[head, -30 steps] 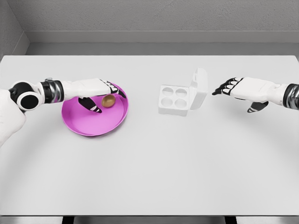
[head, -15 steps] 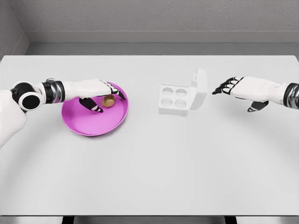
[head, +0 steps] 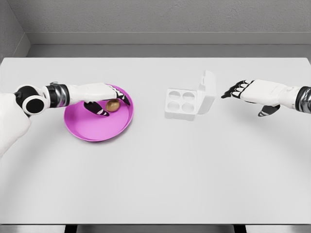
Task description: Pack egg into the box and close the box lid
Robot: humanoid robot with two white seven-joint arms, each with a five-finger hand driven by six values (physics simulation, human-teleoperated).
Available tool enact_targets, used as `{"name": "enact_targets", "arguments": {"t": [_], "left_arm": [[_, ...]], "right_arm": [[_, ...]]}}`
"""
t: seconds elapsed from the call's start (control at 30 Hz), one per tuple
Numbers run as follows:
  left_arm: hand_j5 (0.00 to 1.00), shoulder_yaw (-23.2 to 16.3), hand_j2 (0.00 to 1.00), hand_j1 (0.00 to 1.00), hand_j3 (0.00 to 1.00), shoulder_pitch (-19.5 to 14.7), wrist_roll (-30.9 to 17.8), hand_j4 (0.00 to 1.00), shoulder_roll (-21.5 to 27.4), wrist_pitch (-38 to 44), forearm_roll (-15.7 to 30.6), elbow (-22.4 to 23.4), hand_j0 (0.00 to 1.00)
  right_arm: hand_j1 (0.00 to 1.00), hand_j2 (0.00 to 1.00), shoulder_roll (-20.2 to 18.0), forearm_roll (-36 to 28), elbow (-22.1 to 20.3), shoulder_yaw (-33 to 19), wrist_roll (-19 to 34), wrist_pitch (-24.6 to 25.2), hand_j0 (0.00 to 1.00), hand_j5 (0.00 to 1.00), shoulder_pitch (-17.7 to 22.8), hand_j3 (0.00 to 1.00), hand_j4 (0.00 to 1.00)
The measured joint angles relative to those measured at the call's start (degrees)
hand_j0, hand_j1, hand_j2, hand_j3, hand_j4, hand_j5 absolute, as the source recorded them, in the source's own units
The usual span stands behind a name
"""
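Observation:
A brown egg [head: 113, 105] lies in the magenta plate [head: 92, 130] at the left of the table. My left hand [head: 108, 100] hovers over the plate with its fingers arched around the egg, thumb on the near side and fingertips on the far side; the fingers are still spread and nothing is lifted. The white egg box [head: 182, 102] stands in the middle with four hollow cups and its lid [head: 207, 91] standing upright on the right side. My right hand [head: 245, 91] floats to the right of the lid, fingers relaxed and pointing toward it, holding nothing.
The white table [head: 160, 170] stretches wide in front of the plate and box. A grey wall runs along its far edge.
My left hand has settled slightly lower and closer around the egg. The right hand, the box and the plate have stayed where they were.

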Motion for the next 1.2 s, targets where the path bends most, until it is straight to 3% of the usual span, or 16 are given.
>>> {"name": "enact_targets", "arguments": {"t": [0.3,0.47,0.67,1.2], "left_arm": [[0.73,0.0,0.73,0.73,0.73,0.0,0.0,0.73,-0.1,0.1,0.0,0.0,0.73],[0.57,0.0,0.57,0.57,0.57,0.0,0.0,0.57,0.1,0.0,-0.1,0.0,0.57],[0.49,0.0,0.49,0.49,0.49,-0.1,0.0,0.49,0.5,0.0,-0.2,-0.2,0.49],[0.4,0.2,0.4,0.4,0.4,-1.7,0.2,0.4,0.4,-0.1,0.5,-2.8,0.4]], "right_arm": [[1.0,1.0,-0.2,0.0,0.0,-0.1,0.0,0.0,1.0,1.0,0.0,1.0,1.0],[1.0,1.0,-0.3,-0.1,0.0,-0.1,0.0,0.0,1.0,1.0,0.0,1.0,1.0],[1.0,1.0,-0.3,-0.2,-0.1,-0.1,0.0,0.0,1.0,1.0,-0.1,1.0,1.0],[1.0,1.0,-0.3,-0.3,-0.6,-0.1,0.0,0.0,1.0,1.0,-0.1,1.0,1.0]]}}
